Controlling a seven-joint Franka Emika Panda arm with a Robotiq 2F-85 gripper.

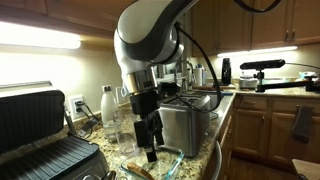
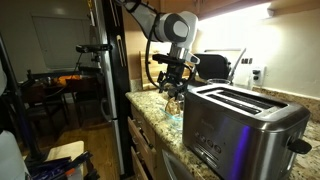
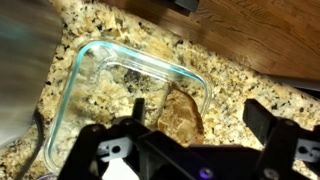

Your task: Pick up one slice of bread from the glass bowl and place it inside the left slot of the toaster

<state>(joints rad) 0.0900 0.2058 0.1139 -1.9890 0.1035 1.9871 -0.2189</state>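
Observation:
In the wrist view the glass bowl (image 3: 90,50) lies on the speckled granite counter. One slice of bread (image 3: 180,115) lies inside it by its right wall. My gripper (image 3: 198,120) is open above the bowl, one finger on each side of the slice, and holds nothing. In an exterior view the gripper (image 1: 150,140) hangs just above the counter next to the steel toaster (image 1: 188,125), with the bowl rim (image 1: 170,153) below it. In an exterior view the toaster (image 2: 240,125) stands in front with its slots on top, and the gripper (image 2: 172,88) is behind it.
A black-plated contact grill (image 1: 40,150) stands open near the camera. A clear bottle and tall glasses (image 1: 108,112) stand by the wall behind the gripper. A blurred grey metal surface (image 3: 20,70) fills the wrist view's left edge. The counter edge and wooden cabinets (image 1: 250,130) lie beyond the toaster.

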